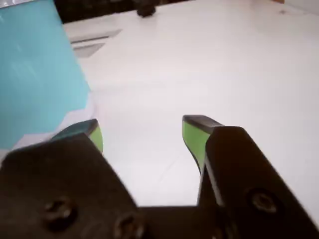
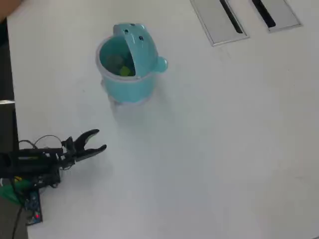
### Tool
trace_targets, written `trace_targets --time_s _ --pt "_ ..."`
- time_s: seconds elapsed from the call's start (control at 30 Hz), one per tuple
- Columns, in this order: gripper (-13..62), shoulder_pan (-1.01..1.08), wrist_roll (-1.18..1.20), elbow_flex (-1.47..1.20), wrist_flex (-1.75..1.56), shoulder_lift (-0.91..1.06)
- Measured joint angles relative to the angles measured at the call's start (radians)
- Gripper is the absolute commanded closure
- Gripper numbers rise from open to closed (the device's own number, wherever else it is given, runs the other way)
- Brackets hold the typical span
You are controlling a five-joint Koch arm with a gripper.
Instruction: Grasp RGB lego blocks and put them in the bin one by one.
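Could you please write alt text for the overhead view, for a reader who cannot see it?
A round teal bin stands on a white table with its lid flipped up and a yellow-green block visible inside. The arm's gripper, open and empty, sits at lower left; two grey slotted panels lie at the top.

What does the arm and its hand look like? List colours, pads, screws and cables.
The hand is black plastic with two fingers lined in bright green pads; screw heads show on its body in the wrist view. From overhead the arm is black, with thin dark cables looping above it and a green part near its base.
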State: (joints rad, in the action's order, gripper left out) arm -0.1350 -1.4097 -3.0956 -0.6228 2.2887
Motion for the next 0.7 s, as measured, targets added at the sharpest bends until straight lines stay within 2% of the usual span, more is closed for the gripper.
trace_targets --time_s 0.2,0.4,0.7 --pt "20.1 0.049 0.023 0.0 0.003 0.0" --pt "19.8 0.066 0.388 0.0 0.071 0.002" --pt "16.2 0.149 0.657 0.0 0.215 0.002"
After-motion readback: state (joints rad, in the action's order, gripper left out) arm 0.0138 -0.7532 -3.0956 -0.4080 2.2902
